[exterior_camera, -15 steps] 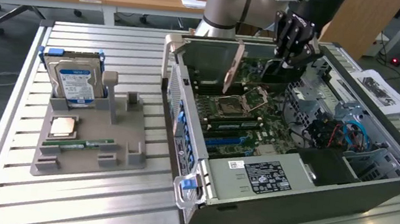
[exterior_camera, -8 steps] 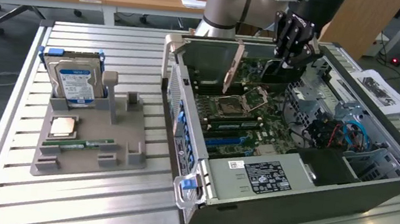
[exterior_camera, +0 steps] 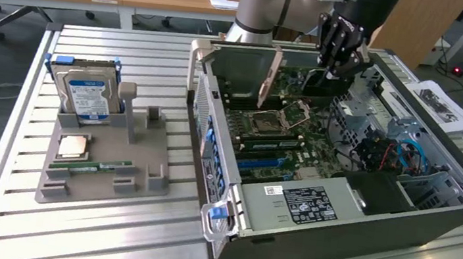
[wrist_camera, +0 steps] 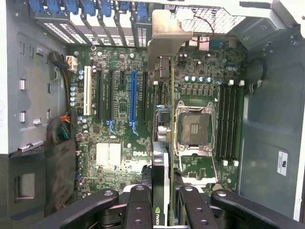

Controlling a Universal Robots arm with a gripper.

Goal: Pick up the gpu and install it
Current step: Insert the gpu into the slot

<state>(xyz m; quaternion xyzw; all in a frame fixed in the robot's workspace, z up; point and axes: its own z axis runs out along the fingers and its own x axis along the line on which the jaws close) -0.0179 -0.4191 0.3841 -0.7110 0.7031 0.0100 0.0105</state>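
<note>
My gripper (exterior_camera: 333, 70) hangs inside the open computer case (exterior_camera: 397, 219), at its far end in the exterior view. It is shut on the gpu (exterior_camera: 270, 74), a thin card held upright on edge, whose tan end points to the exterior view's left. In the wrist view the gpu (wrist_camera: 160, 167) runs edge-on from between my black fingers (wrist_camera: 138, 202) to its metal bracket (wrist_camera: 167, 40) at the case's slot wall. It hovers above the motherboard (wrist_camera: 114, 157), between the blue slot (wrist_camera: 134, 102) and the processor socket (wrist_camera: 194, 128). Whether it touches a slot is hidden.
A grey holder (exterior_camera: 97, 179) on the slatted table (exterior_camera: 111, 247) at the exterior view's left carries a silver hard drive (exterior_camera: 87, 95), a processor chip (exterior_camera: 73, 145) and a green memory stick (exterior_camera: 90, 167). Cables (exterior_camera: 388, 152) crowd the case's right side. Empty memory slots (wrist_camera: 228, 121) lie beside the socket.
</note>
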